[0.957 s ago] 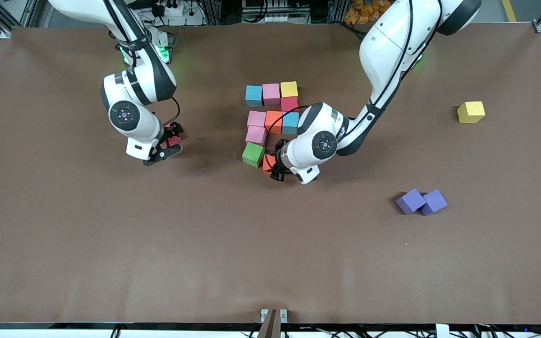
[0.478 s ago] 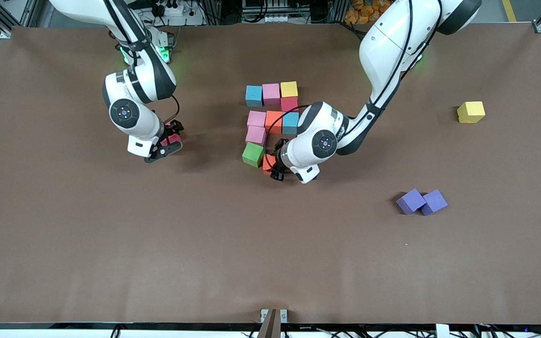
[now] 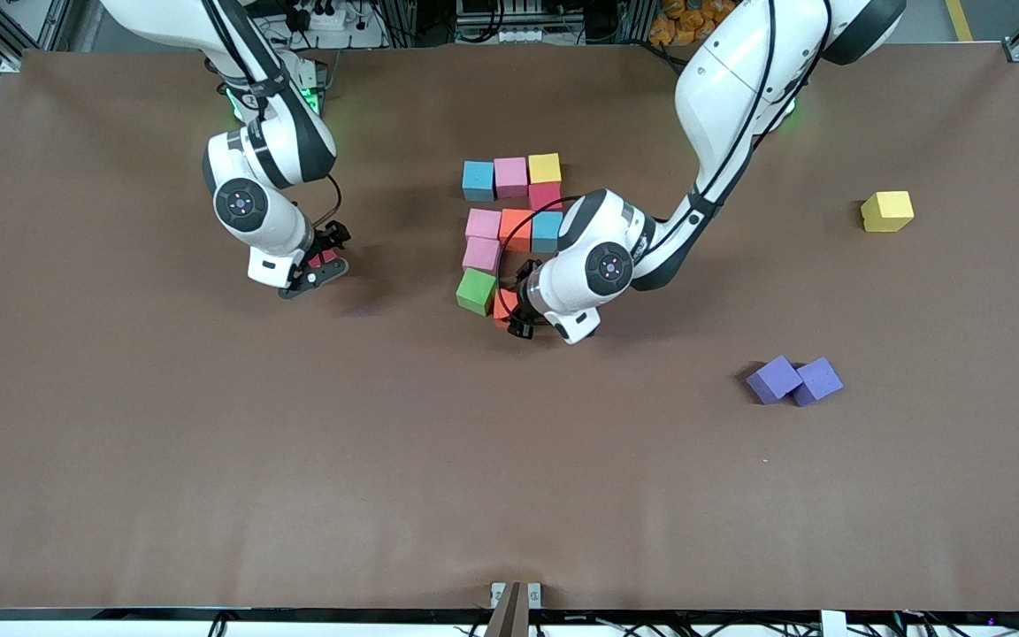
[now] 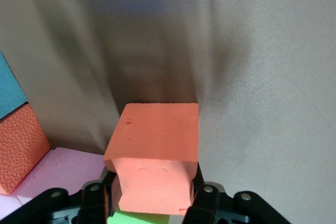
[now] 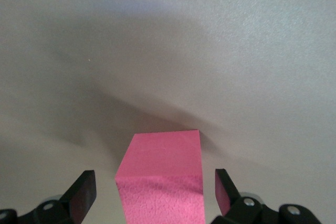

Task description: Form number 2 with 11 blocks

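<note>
Several blocks lie together mid-table: light blue (image 3: 478, 180), pink (image 3: 510, 176) and yellow (image 3: 544, 167) in the row farthest from the front camera, red (image 3: 545, 195) under the yellow, then pink (image 3: 482, 223), orange (image 3: 516, 228), light blue (image 3: 547, 231), pink (image 3: 480, 254) and green (image 3: 477, 291). My left gripper (image 3: 514, 314) (image 4: 152, 203) is shut on an orange block (image 3: 502, 307) (image 4: 155, 150), low beside the green block (image 4: 139, 217). My right gripper (image 3: 319, 263) (image 5: 152, 192) is open around a red block (image 3: 325, 257) (image 5: 163, 177), with a gap at each finger.
A second yellow cube (image 3: 886, 211) lies alone toward the left arm's end of the table. Two purple cubes (image 3: 775, 379) (image 3: 817, 380) touch each other nearer the front camera. The brown table (image 3: 209, 460) is bare elsewhere.
My right gripper has shifted slightly away from the front camera, still open around the red block. The left gripper with the orange block has barely moved.
</note>
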